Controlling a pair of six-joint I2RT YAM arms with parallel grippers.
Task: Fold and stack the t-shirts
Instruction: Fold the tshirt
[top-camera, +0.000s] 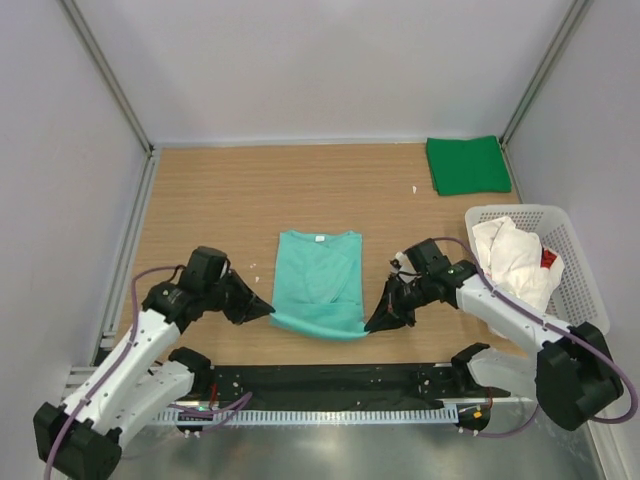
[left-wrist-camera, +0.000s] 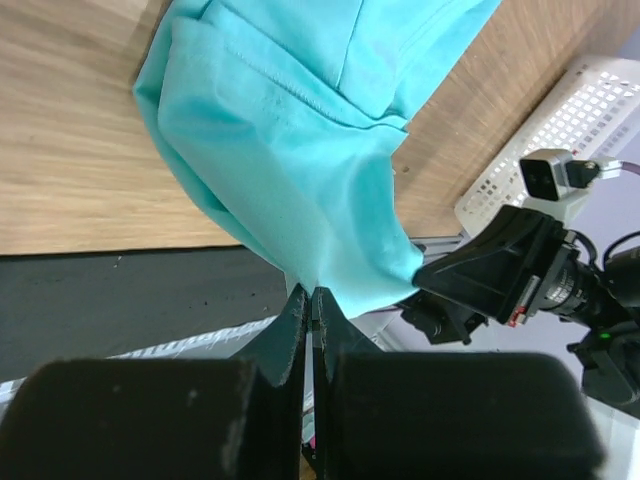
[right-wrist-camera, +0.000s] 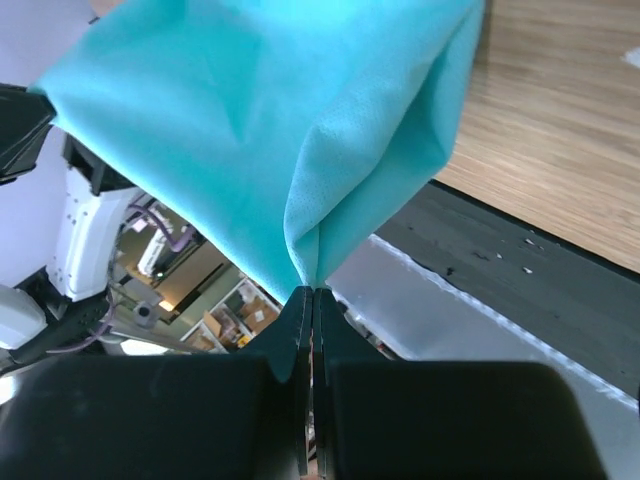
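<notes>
Mint-teal t-shirt (top-camera: 318, 280), frame centre, judged soft, light, limp; left gripper (top-camera: 266, 311) and right gripper (top-camera: 374, 323) each clenched on 1 lower hem corner.

The top camera looks steeply down on the table (top-camera: 220, 200) from its near side. Both wrist cameras sit close, facing each other across the mint-teal t-shirt (top-camera: 318, 285).

Robotics lab cell — white panel walls (top-camera: 320, 70), aluminium corner posts (top-camera: 108, 75), wooden tabletop (top-camera: 240, 190), left arm (top-camera: 135, 355), right arm (top-camera: 505, 312)
</notes>
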